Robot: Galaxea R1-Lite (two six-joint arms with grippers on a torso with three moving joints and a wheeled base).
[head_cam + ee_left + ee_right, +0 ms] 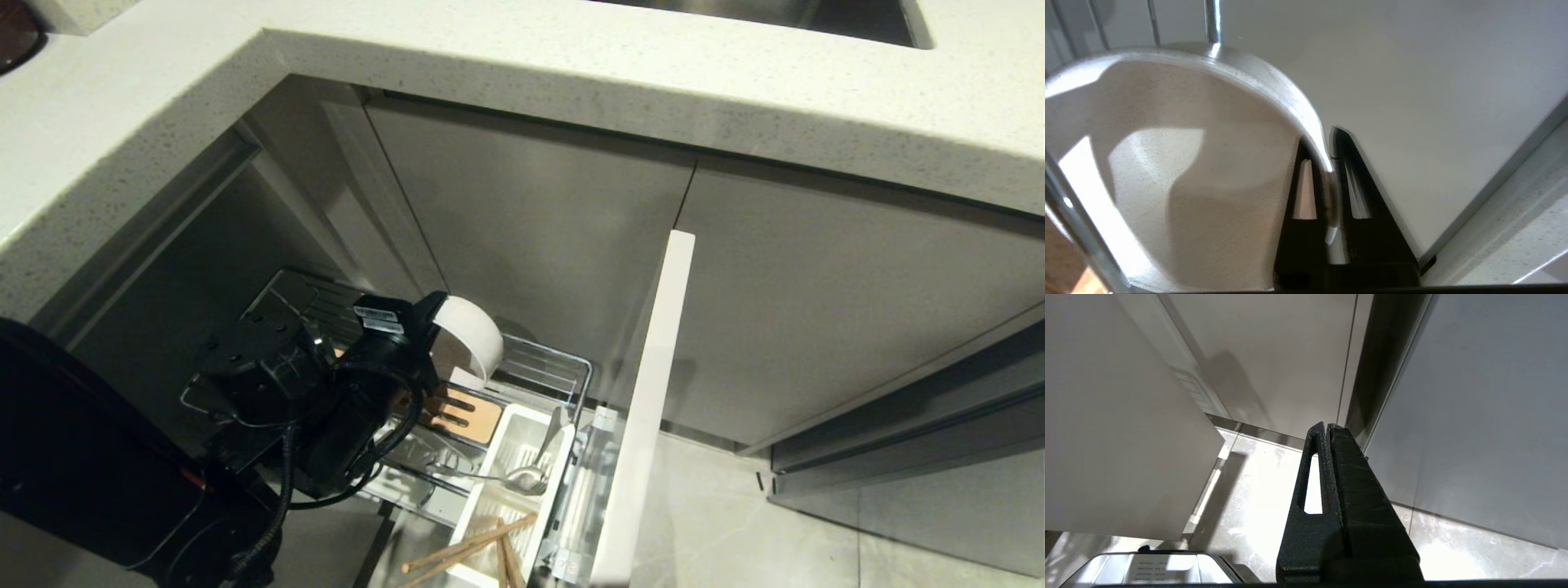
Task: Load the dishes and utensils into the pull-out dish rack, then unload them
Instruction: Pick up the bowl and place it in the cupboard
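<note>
The chopsticks (465, 549) lie nearest, slanting across the near end of the white caddy (490, 498), with the spoon (502, 476) lying across the same caddy just beyond them; both are slim and light, the spoon smooth and likely to slip, so each is best pinched near its middle. Behind the caddy, in the wire rack (547, 367), sits the slotted wooden strip (461, 415), and the bowl (473, 335) stands on its side behind it. The left end effector (1330, 171) is at that bowl: in the left wrist view its two fingers straddle the rim, one on the bowl's inner face and one behind, only slightly parted, and it cannot be told whether they pinch the rim or have just let go. The bowl looks glazed, stiff and breakable, probably fairly heavy for such a thin pinch, so the rim near its top is the sensible hold, lifted straight out of the rack to avoid chipping. The right end effector (1327, 428) hangs off to the side with fingers pressed together and empty, over the floor (1257, 490). The bench (571, 73) runs above, farthest back.
</note>
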